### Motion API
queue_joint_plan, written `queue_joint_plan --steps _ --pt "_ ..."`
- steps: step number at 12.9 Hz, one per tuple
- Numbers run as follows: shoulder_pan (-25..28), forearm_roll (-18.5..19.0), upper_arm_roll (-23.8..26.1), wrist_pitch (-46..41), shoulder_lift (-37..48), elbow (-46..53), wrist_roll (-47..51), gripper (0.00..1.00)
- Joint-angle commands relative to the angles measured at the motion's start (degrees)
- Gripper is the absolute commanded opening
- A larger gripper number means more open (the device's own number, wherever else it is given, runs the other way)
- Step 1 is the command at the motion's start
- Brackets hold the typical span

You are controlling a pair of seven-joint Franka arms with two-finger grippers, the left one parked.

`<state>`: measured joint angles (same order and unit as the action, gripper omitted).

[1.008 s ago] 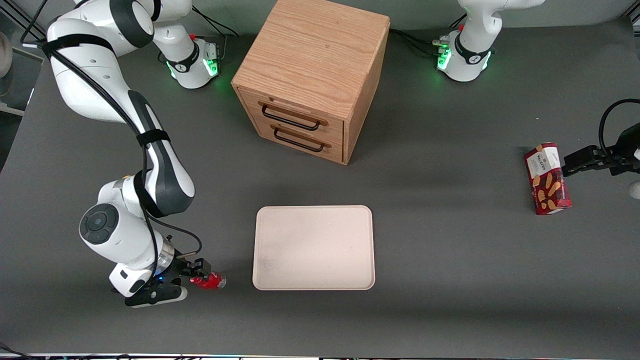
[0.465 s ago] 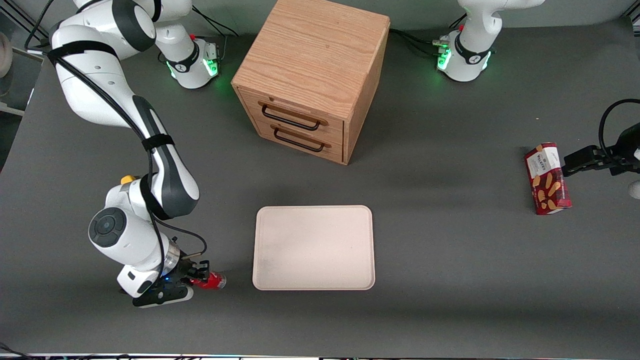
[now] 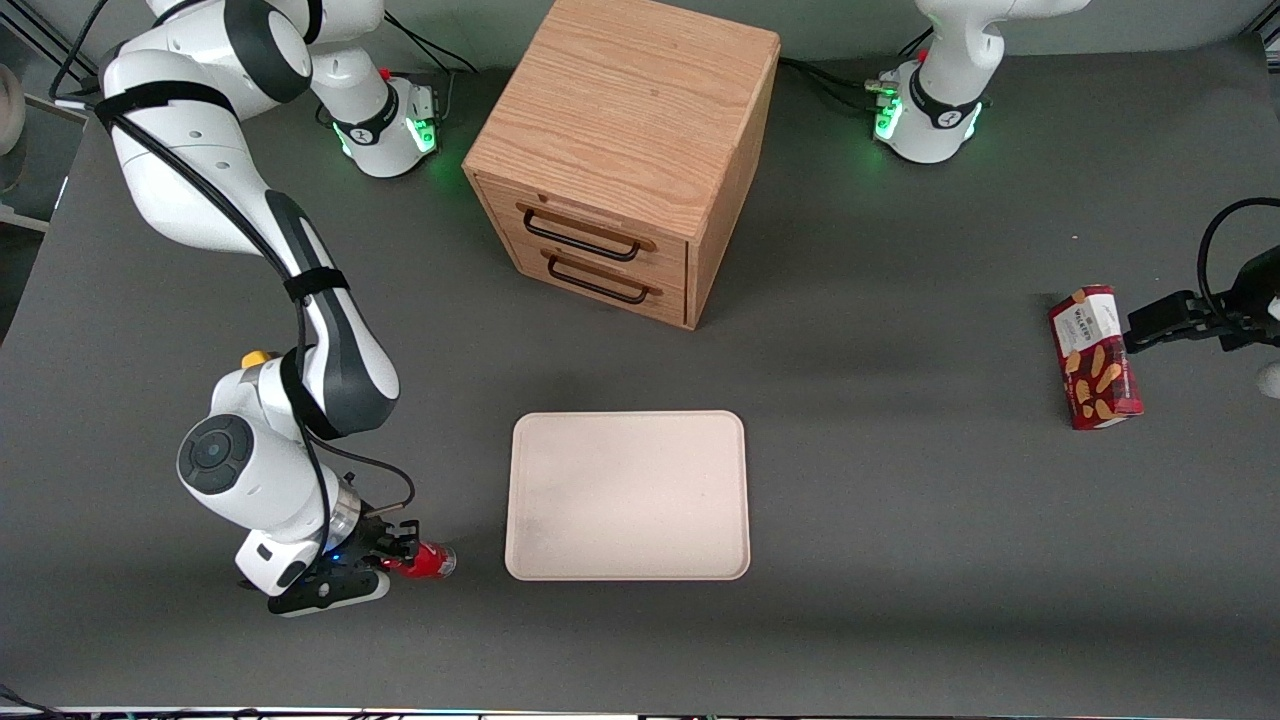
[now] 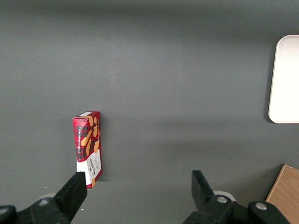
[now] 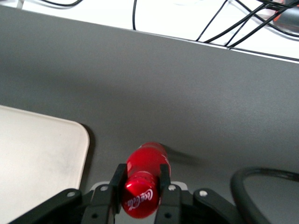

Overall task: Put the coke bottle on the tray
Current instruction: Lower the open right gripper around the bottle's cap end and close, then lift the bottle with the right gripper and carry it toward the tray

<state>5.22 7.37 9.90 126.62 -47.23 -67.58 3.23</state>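
On the grey table point(image 3: 900, 560), the hand point(image 5: 138, 179) apparently pinches the coke bottle point(image 5: 142, 179) beside the tray point(image 3: 627, 495).

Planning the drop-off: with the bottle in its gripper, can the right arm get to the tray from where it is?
Probably yes. The gripper is shut on the coke bottle right beside the tray, with only bare table between them and nothing lying on the tray.

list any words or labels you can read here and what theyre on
"Coca-Cola" in white script: on the red cap of the coke bottle, which the gripper holds beside the tray.
Biscuit box: a brand line on its white panel, too small to read.
Wooden drawer cabinet: no text.
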Motion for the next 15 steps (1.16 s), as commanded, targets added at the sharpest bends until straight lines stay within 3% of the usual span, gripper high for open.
queue_joint_plan --steps 1,5,13,15 --pt "-0.47 0.80 0.65 -7.67 1.52 3.84 -4.09 0.00" --pt "-0.56 0.98 0.82 -20.86 4.33 9.83 -6.65 0.00" --pt "0.05 0.98 2.58 -32.04 17.86 9.92 -6.04 0.00" --pt "-0.03 0.98 6.17 -32.58 18.57 9.92 -3.68 0.00"
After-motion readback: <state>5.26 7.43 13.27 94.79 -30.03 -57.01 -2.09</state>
